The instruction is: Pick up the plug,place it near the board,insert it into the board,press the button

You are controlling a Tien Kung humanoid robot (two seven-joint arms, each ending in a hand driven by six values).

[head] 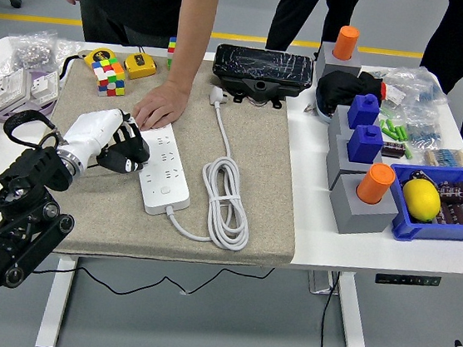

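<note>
Head view shows the left robot hand, fingers curled around a black plug, beside the power strip, so picking up the plug looks already done.

Non-task items logged on the white table. A beige mat covered its centre. At 12 o'clock of the mat sat a black box with a scratched top. At 10 o'clock lay a multicoloured cube, with two yellow tape measures just beside it. Further out at 9 o'clock, clear bags of small parts and a purple tray. At 3 o'clock stood grey blocks carrying orange cylinders and blue pieces. A blue bin at 4 o'clock held a lemon. A black glove lay near 1 o'clock. A person's hand held the far end of a power strip.
</note>
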